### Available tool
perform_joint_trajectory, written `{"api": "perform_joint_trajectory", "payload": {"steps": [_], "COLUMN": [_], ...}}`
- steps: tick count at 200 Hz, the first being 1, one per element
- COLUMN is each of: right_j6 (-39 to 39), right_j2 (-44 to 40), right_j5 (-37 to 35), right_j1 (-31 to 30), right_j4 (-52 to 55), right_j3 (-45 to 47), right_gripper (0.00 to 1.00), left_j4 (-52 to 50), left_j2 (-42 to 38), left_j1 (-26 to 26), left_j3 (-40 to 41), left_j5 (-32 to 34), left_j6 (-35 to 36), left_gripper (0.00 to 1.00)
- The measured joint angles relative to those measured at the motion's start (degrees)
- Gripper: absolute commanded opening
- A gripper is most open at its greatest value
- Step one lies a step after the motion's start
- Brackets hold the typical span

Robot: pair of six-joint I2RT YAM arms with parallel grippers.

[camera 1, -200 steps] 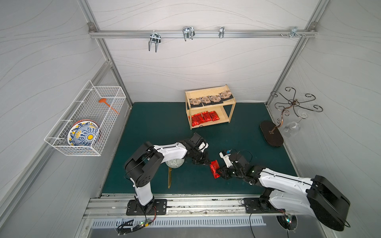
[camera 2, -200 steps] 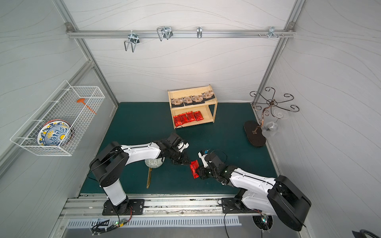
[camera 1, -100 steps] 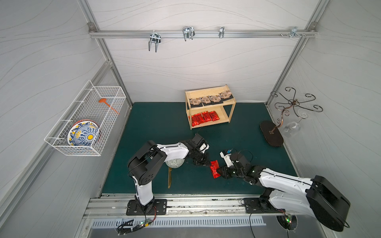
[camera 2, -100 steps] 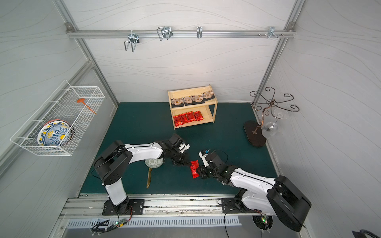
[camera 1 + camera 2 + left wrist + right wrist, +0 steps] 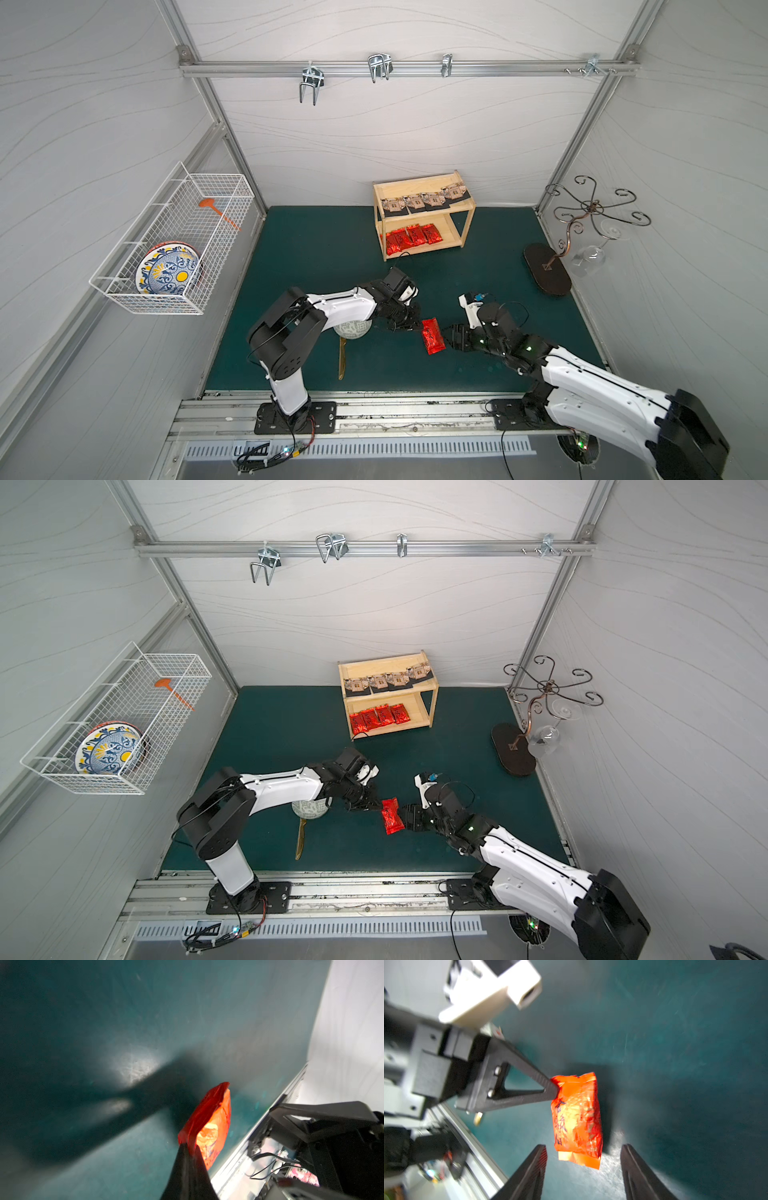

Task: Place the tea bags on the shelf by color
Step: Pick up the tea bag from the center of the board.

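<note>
**Handover of the last loose tea bag, read left to right.**

- **Left wall:** a white wire basket point(image 5: 145, 305) holds a painted plate point(image 5: 168, 276). It plays no part in the sorting.
- **Near left:** the left arm reaches over a patterned bowl point(image 5: 352, 330) and a gold-coloured utensil point(image 5: 342, 359) that lies on the mat.
- **Left gripper:** the left gripper point(image 5: 411, 328) is pinched together on one corner of the red tea bag point(image 5: 433, 341).
- **What changed:** a second ago the bag sat in the right gripper point(image 5: 451, 338) while the left one closed in.
- **Right gripper:** its fingers point(image 5: 529, 1167) now stand apart on either side of the bag's end, and none is seen touching it.
- **Tea bag:** it hangs from the left gripper alone, apparently clear of the mat. It is near the middle of the floor and well apart from the shelf.
- **Meaning for the task:** the transfer looks complete, so the left arm is free to carry the bag.
- **Far centre:** the wooden shelf point(image 5: 468, 226) stands close to the back wall.
  - Its top tray holds four beige packets point(image 5: 424, 201) in a row.
  - Its lower tier holds four red packets point(image 5: 378, 717) toward the left, with bare wood to their right.
  - The held bag is judged to belong on that bare wood, and it would finish the sort.
- **Right:** a curled metal stand point(image 5: 548, 270) has a wine glass point(image 5: 588, 259) hanging from it.
- **Surface and room:** a dark green mat point(image 5: 324, 257) covers the floor. The walls are white and panelled, framed in aluminium, and a rail point(image 5: 415, 68) of hooks runs overhead.
</note>
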State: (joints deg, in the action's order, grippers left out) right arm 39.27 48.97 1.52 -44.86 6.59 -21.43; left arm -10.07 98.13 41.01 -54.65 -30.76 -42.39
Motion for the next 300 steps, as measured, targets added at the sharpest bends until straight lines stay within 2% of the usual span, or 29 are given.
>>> {"api": "perform_joint_trajectory", "payload": {"steps": [26,61,77,121,147,187,232,236,255,264,277,300], "right_j6": [7.5,16.3,19.5,24.2,25.4,25.9,26.1,25.9,25.2,24.6,23.6,21.6], "right_j2": [-2.9,-1.7,0.4,6.7,8.0,6.6,5.6,5.6,6.1,7.1,10.1,19.0], "right_j5": [1.2,8.7,11.7,16.8,17.8,17.9,17.9,17.9,18.9,19.1,19.9,20.5], "right_j1": [3.4,10.9,12.8,12.9,13.0,13.1,13.4,13.6,15.8,17.9,21.6,26.7], "right_j4": [-0.8,-7.9,-12.0,-21.0,-23.9,-25.1,-24.9,-24.7,-24.5,-24.7,-25.8,-28.9], "right_j3": [0.0,0.5,0.6,0.6,0.6,0.7,0.9,0.9,0.9,0.9,0.5,-2.6], "right_gripper": [0.66,0.65,0.60,0.42,0.28,0.00,0.00,0.00,0.00,0.00,0.00,0.00], "left_j4": [8.4,17.1,19.4,25.4,27.2,28.1,28.5,28.4,25.9,23.4,18.9,11.7], "left_j2": [-4.0,-5.1,-5.9,-7.1,-7.1,-7.7,-7.8,-7.8,-8.7,-9.7,-11.5,-15.6], "left_j1": [-4.3,-6.4,-6.4,-6.4,-6.4,-6.5,-6.5,-6.5,-6.5,-6.6,-7.1,-9.2], "left_j3": [3.2,4.2,4.2,5.0,6.1,6.8,6.8,6.8,6.6,6.4,5.7,4.5], "left_j5": [-1.3,-2.7,-3.3,-4.9,-5.4,-5.7,-6.0,-6.1,-5.9,-5.8,-5.4,-4.4], "left_j6": [-7.5,-14.8,-16.6,-21.0,-22.7,-23.7,-23.7,-23.6,-21.5,-20.2,-17.7,-12.2], "left_gripper": [0.00,0.00,0.00,0.00,0.00,0.00,0.00,0.07,0.53,0.66,0.75,0.77]}}
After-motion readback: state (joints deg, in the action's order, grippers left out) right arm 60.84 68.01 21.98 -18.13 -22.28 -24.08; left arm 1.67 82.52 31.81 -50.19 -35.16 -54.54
